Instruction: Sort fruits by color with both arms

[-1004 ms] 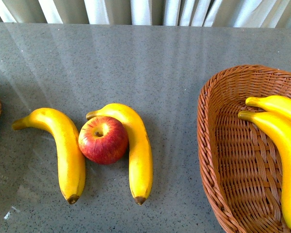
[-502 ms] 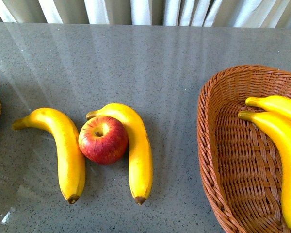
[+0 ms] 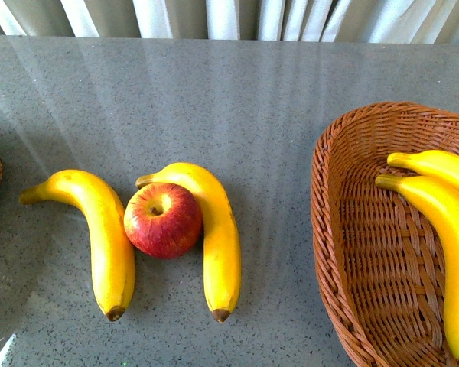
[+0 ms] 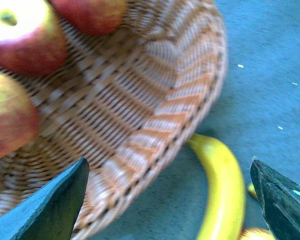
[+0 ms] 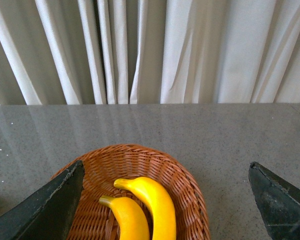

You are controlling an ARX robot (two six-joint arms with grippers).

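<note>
Red with yellow streaks, the apple (image 3: pixel 163 220) is lying on the grey table (image 3: pixel 275 115), wedged between the left-hand banana (image 3: pixel 101 237) and the right-hand banana (image 3: pixel 218 245) and touching both. Two more bananas (image 3: pixel 444 222) are resting in the right basket (image 3: pixel 321 199); other apples (image 4: pixel 20 45) are sitting in the left basket (image 4: pixel 180 100). The left gripper (image 4: pixel 168 162) and right gripper (image 5: pixel 166 166) are hanging wide open, holding nothing. Lifting either banana is probably risking a rolling apple — it is leaning on them — and wide fingers reaching for the apple could be nudging both bananas aside.
</note>
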